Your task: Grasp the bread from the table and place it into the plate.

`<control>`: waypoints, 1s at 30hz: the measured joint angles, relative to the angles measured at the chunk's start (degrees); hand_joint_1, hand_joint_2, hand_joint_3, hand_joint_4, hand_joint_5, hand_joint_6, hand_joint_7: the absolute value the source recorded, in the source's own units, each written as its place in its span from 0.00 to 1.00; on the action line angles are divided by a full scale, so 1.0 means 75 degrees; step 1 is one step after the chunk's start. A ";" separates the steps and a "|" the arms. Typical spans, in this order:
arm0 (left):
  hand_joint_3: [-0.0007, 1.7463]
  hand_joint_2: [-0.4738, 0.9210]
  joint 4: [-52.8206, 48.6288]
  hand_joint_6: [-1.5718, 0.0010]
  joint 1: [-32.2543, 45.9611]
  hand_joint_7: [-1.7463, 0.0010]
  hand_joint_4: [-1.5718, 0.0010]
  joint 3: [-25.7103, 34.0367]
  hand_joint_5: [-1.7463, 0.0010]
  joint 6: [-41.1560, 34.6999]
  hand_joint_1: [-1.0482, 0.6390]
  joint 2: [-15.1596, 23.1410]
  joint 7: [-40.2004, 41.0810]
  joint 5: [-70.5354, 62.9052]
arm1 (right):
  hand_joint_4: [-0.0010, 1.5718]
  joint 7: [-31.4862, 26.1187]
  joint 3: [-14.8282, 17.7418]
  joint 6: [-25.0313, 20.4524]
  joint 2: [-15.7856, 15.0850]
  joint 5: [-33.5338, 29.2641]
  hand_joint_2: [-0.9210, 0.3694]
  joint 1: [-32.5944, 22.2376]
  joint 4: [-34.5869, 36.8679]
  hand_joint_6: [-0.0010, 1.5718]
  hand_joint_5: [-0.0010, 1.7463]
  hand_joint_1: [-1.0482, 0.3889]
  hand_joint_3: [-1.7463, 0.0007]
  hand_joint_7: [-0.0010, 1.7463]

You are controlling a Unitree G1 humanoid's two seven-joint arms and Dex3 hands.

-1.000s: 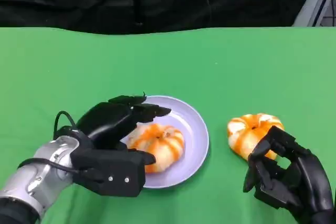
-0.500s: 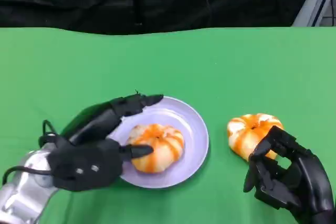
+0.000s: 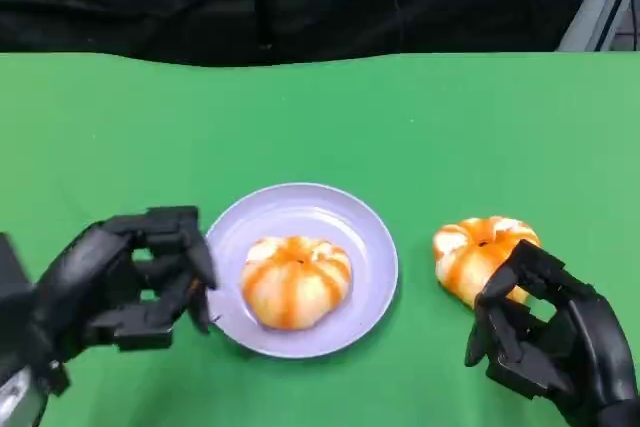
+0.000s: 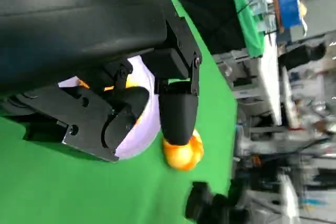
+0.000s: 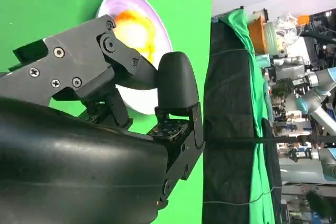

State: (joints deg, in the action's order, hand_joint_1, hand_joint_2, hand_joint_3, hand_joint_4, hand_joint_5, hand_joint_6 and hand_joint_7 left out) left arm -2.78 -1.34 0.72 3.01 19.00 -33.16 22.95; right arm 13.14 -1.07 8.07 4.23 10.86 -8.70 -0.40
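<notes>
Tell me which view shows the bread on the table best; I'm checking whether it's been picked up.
The head view: the bread on the table lies whole beside the plate, the right hand just short of it. The left wrist view catches it partly behind a finger.

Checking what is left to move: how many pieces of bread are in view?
2. One bread lies in the plate. The other bread sits on the green table, right of the plate, just beyond the right hand.

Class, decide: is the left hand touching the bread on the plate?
Apart. The head view shows bare plate between the left hand and the bread.
</notes>
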 measured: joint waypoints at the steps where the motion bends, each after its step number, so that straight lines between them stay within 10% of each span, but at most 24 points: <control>1: 0.79 0.75 0.0033 0.48 0.0148 0.00 0.37 0.0114 0.00 -0.0088 0.65 -0.0001 -0.0101 0.0162 | 0.52 -0.0001 0.0001 -0.0011 -0.0001 0.0000 0.21 -0.0002 -0.0004 0.40 1.00 0.65 0.39 0.95; 30: 0.80 0.76 -0.0222 0.52 0.0672 0.00 0.41 0.0923 0.00 -0.1006 0.65 -0.0304 -0.0122 0.0325 | 0.53 -0.0032 -0.0029 0.0004 0.0006 -0.0003 0.21 0.0011 0.0014 0.41 1.00 0.65 0.39 0.95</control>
State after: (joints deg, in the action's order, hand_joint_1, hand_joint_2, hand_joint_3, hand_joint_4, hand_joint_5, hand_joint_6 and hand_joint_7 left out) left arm -4.44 3.69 7.64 -4.54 16.72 -34.08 25.38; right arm 12.90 -1.29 8.10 4.28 10.84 -8.62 -0.29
